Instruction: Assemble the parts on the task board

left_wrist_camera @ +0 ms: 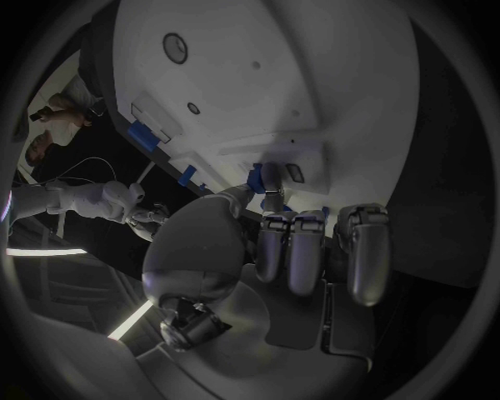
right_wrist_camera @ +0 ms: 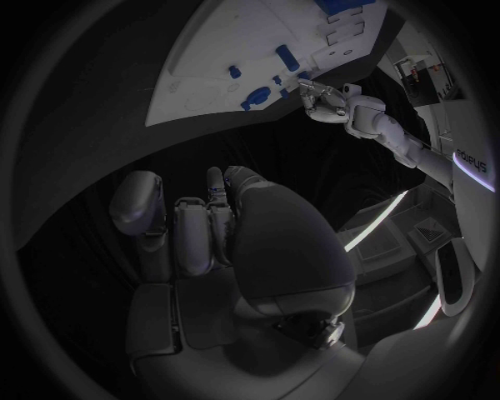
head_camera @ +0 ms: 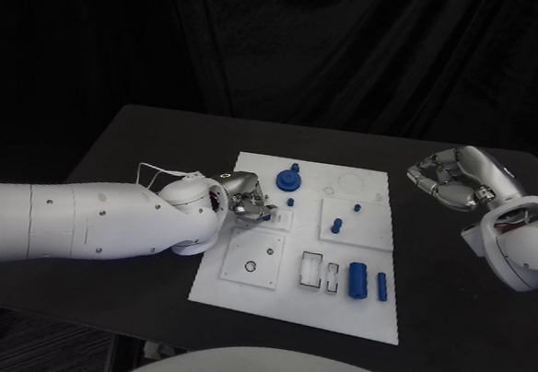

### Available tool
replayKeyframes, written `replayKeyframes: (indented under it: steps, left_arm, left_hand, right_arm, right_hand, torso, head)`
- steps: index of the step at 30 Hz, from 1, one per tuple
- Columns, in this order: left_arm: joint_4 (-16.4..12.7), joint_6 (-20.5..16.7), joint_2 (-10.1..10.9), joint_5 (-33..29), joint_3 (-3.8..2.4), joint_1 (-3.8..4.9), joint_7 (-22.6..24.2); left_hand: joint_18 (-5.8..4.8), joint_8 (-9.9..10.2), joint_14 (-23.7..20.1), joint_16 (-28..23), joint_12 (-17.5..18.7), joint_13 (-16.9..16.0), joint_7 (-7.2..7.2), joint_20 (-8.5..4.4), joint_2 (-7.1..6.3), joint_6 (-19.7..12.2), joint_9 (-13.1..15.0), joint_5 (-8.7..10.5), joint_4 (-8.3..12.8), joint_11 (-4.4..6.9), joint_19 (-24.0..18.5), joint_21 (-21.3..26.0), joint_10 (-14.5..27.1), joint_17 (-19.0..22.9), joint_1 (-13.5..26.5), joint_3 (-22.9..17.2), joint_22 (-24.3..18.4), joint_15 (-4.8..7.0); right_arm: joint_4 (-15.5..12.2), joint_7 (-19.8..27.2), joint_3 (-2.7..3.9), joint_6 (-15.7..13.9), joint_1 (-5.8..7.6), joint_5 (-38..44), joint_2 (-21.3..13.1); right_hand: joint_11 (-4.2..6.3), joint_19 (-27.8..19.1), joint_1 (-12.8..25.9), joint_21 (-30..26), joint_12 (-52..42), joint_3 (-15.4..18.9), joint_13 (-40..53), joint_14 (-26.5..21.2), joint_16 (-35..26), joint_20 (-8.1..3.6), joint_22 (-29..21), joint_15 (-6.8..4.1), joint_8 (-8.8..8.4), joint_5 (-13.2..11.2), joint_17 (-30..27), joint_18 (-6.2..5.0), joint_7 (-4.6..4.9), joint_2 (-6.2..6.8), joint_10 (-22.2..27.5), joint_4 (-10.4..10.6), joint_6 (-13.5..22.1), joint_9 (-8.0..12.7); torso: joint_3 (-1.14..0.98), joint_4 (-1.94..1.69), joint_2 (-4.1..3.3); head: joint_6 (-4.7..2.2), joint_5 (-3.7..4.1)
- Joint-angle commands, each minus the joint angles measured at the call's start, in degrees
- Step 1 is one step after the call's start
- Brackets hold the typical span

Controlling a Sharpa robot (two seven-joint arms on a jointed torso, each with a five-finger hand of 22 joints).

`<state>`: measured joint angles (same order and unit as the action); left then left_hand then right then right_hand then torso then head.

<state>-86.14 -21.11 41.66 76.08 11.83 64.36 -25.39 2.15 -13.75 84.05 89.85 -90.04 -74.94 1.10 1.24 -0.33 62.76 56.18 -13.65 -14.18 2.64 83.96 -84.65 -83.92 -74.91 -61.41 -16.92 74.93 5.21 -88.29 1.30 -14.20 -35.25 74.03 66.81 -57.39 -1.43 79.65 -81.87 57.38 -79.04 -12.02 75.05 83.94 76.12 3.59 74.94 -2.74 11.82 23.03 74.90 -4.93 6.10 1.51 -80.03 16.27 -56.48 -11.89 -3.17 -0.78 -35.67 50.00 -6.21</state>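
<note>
A: Where do we see the left hand (head_camera: 246,197)?
B: Over the task board (head_camera: 332,320)'s left edge, pinching a small blue part (left_wrist_camera: 257,177).
A: The right hand (head_camera: 452,180)?
B: Curled, holding nothing, off the board.

The task board (head_camera: 295,315) is white on the black table (head_camera: 454,303). Its parts are blue: a round knob (head_camera: 288,181), a thick cylinder (head_camera: 357,280) and a slim peg (head_camera: 382,286). Both hands, left (head_camera: 249,195) and right (head_camera: 451,178), are silver on white arms.
</note>
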Motion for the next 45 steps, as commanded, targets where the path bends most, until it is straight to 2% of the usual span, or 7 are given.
replayKeyframes:
  steps: [1, 14, 24, 31, 33, 38, 45]
  left_arm:
    - [-0.01, 2.25, -0.15, -0.34, 0.27, -0.48, -0.38]
    - [0.14, 2.28, -0.20, -0.34, 0.27, -0.55, -0.25]
    - [0.40, 1.84, -0.29, -0.34, 0.27, -0.63, -0.62]
    - [-0.24, -0.80, 0.48, -0.34, 0.26, -0.65, -0.57]
    - [-0.77, -1.83, 1.00, 0.24, 0.26, -0.64, -0.34]
    - [-2.01, -3.29, 2.45, 2.86, 0.25, -0.35, 0.39]
    - [-2.96, -4.17, 4.15, 4.29, 0.25, 2.29, 2.94]
  left_hand:
    - [0.01, 0.71, 5.95, 0.15, 0.04, -15.06, 0.15, -0.16, 0.03, 0.32, 0.08, 2.56, -2.08, 0.07, 0.37, 0.29, -6.08, -15.09, 1.94, 2.12, 8.50, 0.23]
    - [0.03, 1.93, 5.95, 0.15, 0.04, -15.06, 0.20, -0.08, 2.07, 0.80, 0.35, 5.18, -2.59, 0.00, 0.40, 0.50, -6.08, -15.09, 6.65, 7.41, 8.63, 0.16]
    - [-0.02, 2.72, 5.95, 0.15, 0.04, -15.06, 0.27, -0.01, 4.67, 1.09, 0.65, 5.21, -2.71, -0.05, 0.57, 0.50, -6.08, -15.09, 10.79, 11.10, 8.90, 0.12]
    - [-0.15, 2.17, 5.95, 0.15, 0.04, -15.06, -0.01, -0.15, 5.08, 1.75, 1.82, 4.89, -2.55, 0.16, 1.02, 0.13, -6.08, -15.09, 11.02, 12.70, 9.39, 0.29]
    - [-0.20, 1.46, 5.95, 0.15, 0.04, -15.06, -0.20, -0.29, 5.08, 1.49, 3.51, 4.48, -2.57, 0.28, 1.22, 0.00, -6.08, -15.09, 10.15, 13.37, 9.58, 0.44]
    - [-0.42, -2.91, 5.95, 0.15, 0.04, -15.06, -0.45, -0.59, 5.57, -2.13, 13.16, 4.05, -2.59, 0.57, 1.89, -0.51, -6.08, -15.09, 6.92, 16.21, 10.37, 0.72]
    - [-0.58, -4.43, 5.95, 0.15, 0.04, -15.06, -0.60, -0.70, 5.64, -3.41, 16.94, 3.37, -2.48, 0.73, 2.29, -0.87, -6.08, -15.09, 4.07, 17.65, 10.89, 0.84]
  right_arm:
    - [-0.05, -1.02, 0.04, 0.43, -0.16, 0.34, -0.06]
    - [0.01, -1.28, 0.04, 0.72, -0.18, 0.34, 0.02]
    - [-0.06, -1.55, 0.04, 0.98, -0.22, 0.34, -0.04]
    - [-0.27, -1.49, 0.04, 0.80, -0.23, 0.34, -0.43]
    - [-0.33, -1.44, 0.04, 0.72, -0.23, 0.34, -0.58]
    - [-0.38, -1.42, 0.04, 0.57, -0.23, 0.34, -0.76]
    - [-0.38, -1.53, 0.04, 0.41, -0.22, 0.34, -0.88]
  right_hand:
    - [-0.05, -0.22, -0.03, -0.34, 0.09, -0.33, 3.79, 2.04, -0.28, 0.20, 6.30, 0.34, -0.28, 0.17, 3.00, -1.12, -0.05, 0.28, 0.43, 0.07, 0.29, 0.08]
    - [-0.03, -0.22, -0.13, -0.41, 0.09, -0.38, 3.78, 2.04, -0.26, 0.20, 6.29, 0.33, -0.27, 0.30, 3.01, -1.13, -0.06, 0.38, 0.44, 0.00, 0.28, 0.08]
    - [-0.02, -0.22, -0.37, -0.50, 0.05, -0.55, 3.81, 2.05, -0.26, 0.19, 6.29, 0.32, -0.25, 0.57, 3.00, -1.15, -0.08, 0.43, 0.41, -0.11, 0.26, 0.08]
    - [-0.02, -0.25, -0.42, -0.62, 0.09, -0.58, 3.76, 2.03, -0.34, 0.19, 6.27, 0.31, -0.25, 0.66, 2.93, -1.17, -0.07, 0.49, 0.45, -0.14, 0.27, 0.09]
    - [-0.02, -0.25, -0.42, -0.62, 0.09, -0.58, 3.76, 2.03, -0.34, 0.19, 6.27, 0.31, -0.25, 0.66, 2.93, -1.17, -0.07, 0.49, 0.45, -0.14, 0.27, 0.09]
    - [-0.03, -0.23, -0.42, -0.60, 0.11, -0.58, 3.75, 2.03, -0.33, 0.19, 6.27, 0.31, -0.25, 0.69, 2.94, -1.16, -0.06, 0.52, 0.46, -0.13, 0.28, 0.09]
    - [-0.03, -0.24, -0.41, -0.61, 0.10, -0.58, 3.75, 2.03, -0.33, 0.19, 6.27, 0.31, -0.25, 0.70, 2.94, -1.16, -0.05, 0.52, 0.46, -0.12, 0.28, 0.09]
  torso:
    - [-0.01, 0.05, 0.00]
    - [-0.03, 0.08, 0.02]
    - [-0.02, 0.00, 0.00]
    - [-0.02, 0.05, 0.00]
    - [-0.01, 0.05, 0.00]
    - [0.00, 0.05, 0.00]
    - [0.06, 0.00, 0.01]
  head:
    - [0.00, -0.04]
    - [0.00, -0.20]
    - [0.00, -0.10]
    - [0.00, -0.12]
    - [0.00, -0.09]
    - [0.00, -0.17]
    - [0.00, -0.61]
